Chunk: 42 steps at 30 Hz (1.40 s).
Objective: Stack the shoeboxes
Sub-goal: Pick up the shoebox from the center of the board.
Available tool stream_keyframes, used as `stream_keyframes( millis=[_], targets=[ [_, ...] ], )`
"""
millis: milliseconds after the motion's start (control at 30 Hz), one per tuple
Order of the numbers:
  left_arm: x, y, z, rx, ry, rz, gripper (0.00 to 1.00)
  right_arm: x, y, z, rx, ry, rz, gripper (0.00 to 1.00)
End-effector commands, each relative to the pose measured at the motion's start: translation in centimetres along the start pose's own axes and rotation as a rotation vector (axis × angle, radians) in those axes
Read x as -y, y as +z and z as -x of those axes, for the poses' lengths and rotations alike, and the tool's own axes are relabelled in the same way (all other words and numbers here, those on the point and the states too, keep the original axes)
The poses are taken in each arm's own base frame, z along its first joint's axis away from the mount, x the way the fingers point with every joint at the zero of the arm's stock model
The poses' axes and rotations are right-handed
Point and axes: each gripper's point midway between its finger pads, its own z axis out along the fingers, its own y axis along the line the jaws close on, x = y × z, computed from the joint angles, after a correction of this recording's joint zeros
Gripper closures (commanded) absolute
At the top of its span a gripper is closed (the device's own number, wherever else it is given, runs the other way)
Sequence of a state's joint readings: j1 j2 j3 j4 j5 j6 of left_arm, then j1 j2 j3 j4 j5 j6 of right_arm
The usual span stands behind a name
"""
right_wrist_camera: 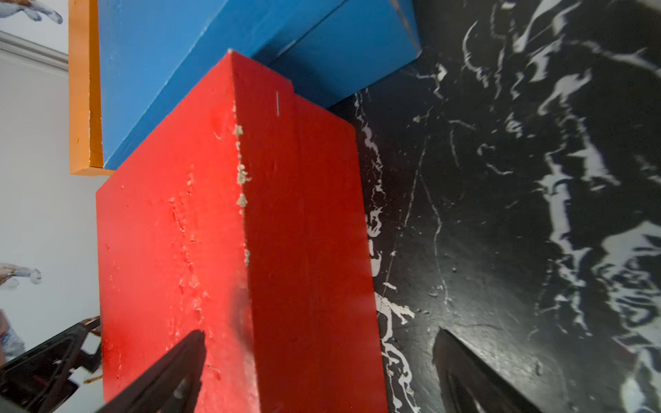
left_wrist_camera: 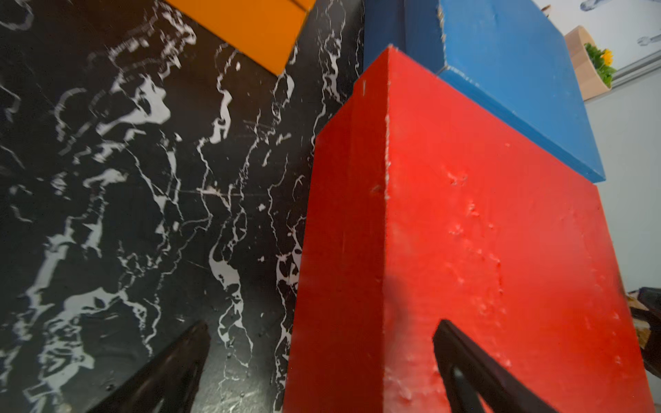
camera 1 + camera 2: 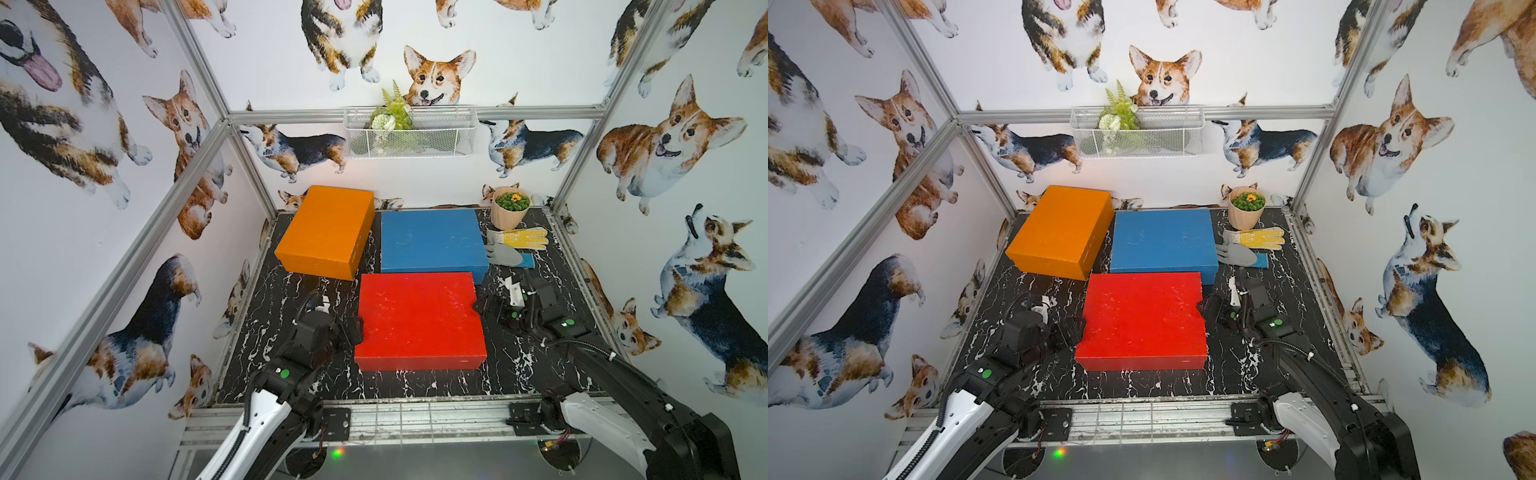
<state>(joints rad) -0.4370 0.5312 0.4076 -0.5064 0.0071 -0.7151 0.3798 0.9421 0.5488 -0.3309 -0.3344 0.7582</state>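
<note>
At the two short ends of the red shoebox [image 3: 419,320] I have the left gripper [image 3: 355,330] and right gripper [image 3: 482,305] both spread wide, holding nothing, and with the blue shoebox [image 3: 432,241] just beside its far side, an uneven squeeze could tilt, drop or drag it.

Plant pot [image 3: 508,218] in far corner — yellow glove [image 3: 524,238], grey glove [image 3: 503,254] beside; wire basket [image 3: 440,137] on wall.

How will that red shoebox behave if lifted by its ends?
Probably light and hollow: the red shoebox looks like painted card, so hard squeezing may buckle it. Its rough paint should resist slipping. Broad and flat, it seems unlikely to tip.
</note>
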Motion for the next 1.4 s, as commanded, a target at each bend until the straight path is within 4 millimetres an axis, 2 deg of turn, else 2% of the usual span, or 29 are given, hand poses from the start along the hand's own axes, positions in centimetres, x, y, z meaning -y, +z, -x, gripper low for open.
stream_keyframes(
  millis=[0, 167, 367, 567, 700, 1100, 1367],
  targets=[
    [1.9, 1.0, 0.1, -0.001, -0.030, -0.106, 0.00, -1.7, 0.4, 0.4, -0.002, -0.001, 0.083, 0.00],
    [2.7, 2.8, -0.7, -0.053, -0.043, -0.153, 0.00, -1.7, 1.7, 0.1, -0.035, 0.025, 0.107, 0.01],
    [3.5, 3.4, -1.1, -0.083, -0.045, -0.198, 0.00, -1.7, 3.0, -0.5, -0.060, 0.028, 0.106, 0.08],
    [2.9, 4.5, -2.4, -0.130, -0.076, -0.186, 0.00, -1.4, 4.7, -1.5, -0.104, 0.034, 0.081, 0.09],
    [3.2, 4.7, -2.9, -0.152, -0.083, -0.213, 0.00, -1.8, 4.9, -1.7, -0.115, 0.028, 0.077, 0.11],
    [6.8, 2.0, -2.1, -0.176, -0.040, -0.304, 0.00, -4.6, 3.6, -2.1, -0.100, -0.035, 0.072, 0.16],
    [9.0, 0.3, -1.7, -0.172, 0.020, -0.332, 0.02, -6.7, 1.6, -1.8, -0.075, -0.066, 0.107, 0.20]
  ],
)
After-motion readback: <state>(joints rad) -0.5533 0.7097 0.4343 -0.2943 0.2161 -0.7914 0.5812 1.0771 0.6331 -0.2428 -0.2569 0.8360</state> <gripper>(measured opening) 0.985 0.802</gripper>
